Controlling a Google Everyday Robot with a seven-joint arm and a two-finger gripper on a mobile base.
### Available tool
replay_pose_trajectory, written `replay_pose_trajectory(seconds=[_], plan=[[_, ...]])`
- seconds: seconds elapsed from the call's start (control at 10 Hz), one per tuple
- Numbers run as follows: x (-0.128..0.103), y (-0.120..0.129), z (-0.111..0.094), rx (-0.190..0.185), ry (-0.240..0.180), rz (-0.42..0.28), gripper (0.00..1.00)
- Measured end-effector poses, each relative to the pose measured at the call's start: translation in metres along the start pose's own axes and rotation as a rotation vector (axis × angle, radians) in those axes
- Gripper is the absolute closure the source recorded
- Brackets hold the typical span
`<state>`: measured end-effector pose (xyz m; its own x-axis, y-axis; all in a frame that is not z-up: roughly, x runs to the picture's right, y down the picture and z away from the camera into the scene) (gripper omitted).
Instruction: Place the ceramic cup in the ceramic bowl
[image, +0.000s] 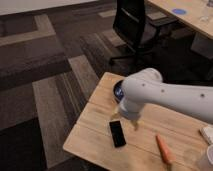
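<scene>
At the near right corner of the desk (90, 140), the ceramic cup (208, 157) is seen as a pale cylinder, cut off by the picture's edge and standing on the wood. It is well apart from the ceramic bowl (118, 90), which sits near the desk's far edge; only a dark blue crescent of the bowl is shown, the rest being hidden behind the white arm (170, 97). The arm is extended from the right across the desk, and the gripper (129, 120) is hung from its end, pointed downward just in front of the bowl and above the desk top. Its pale fingers (135, 123) are held spread, with nothing seen between them. A black phone (118, 133) is laid flat just below the gripper. An orange carrot-like stick (164, 149) is placed between the phone and the cup. A black office chair (132, 25) is set on the striped carpet (45, 65) beyond the desk.
</scene>
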<state>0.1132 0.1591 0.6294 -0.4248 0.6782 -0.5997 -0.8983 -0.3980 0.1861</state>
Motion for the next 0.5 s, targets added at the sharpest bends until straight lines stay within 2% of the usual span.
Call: replay_pose_trajectory(seconds=[0.5], plan=[[-0.0010,-0.0006,0.0001,-0.004,0.000,0.008,0.35]])
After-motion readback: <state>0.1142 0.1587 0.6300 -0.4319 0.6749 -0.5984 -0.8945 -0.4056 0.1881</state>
